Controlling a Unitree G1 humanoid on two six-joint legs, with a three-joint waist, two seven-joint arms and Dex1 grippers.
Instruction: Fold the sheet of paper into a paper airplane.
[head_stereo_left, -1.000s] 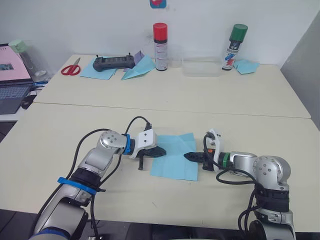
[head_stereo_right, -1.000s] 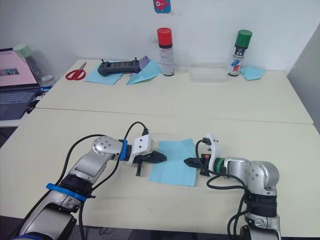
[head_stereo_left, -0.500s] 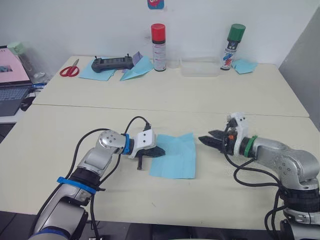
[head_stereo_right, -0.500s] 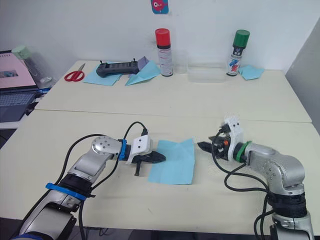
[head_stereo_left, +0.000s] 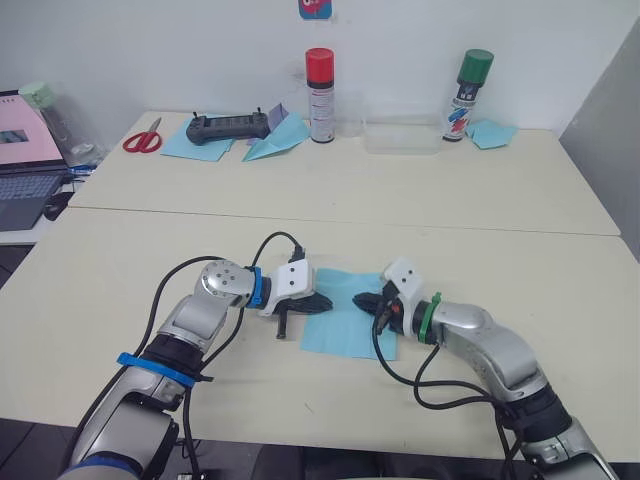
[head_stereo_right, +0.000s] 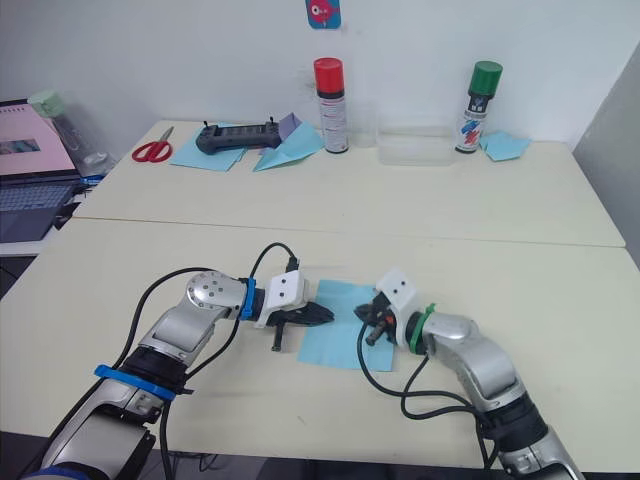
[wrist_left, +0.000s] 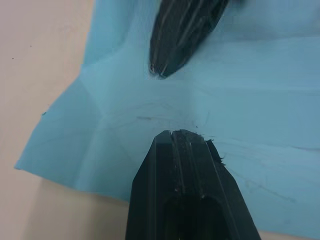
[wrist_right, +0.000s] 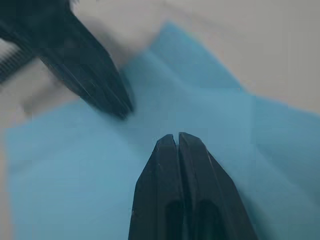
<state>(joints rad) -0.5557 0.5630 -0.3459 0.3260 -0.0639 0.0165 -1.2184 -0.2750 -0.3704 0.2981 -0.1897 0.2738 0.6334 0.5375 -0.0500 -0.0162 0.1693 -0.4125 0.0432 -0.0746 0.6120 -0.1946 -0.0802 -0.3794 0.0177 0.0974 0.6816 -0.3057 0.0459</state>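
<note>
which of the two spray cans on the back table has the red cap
The spray can with the red cap stands near the table's middle, beside the light-blue paper dart; the green-capped can stands further right.

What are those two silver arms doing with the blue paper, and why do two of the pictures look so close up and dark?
They are a robot's two arms, seen from cameras in its head. Each arm ends in a gripper made of two black fingers. The left gripper and the right gripper both have their fingers shut, with their tips over the sheet of paper, which lies flat on the table. Neither one holds it. The robot is meant to fold it into a paper airplane. The two close-up pictures come from small cameras on the wrists, so you see the black fingers right over the creased paper. At the back stand two spray cans and red scissors.
</note>
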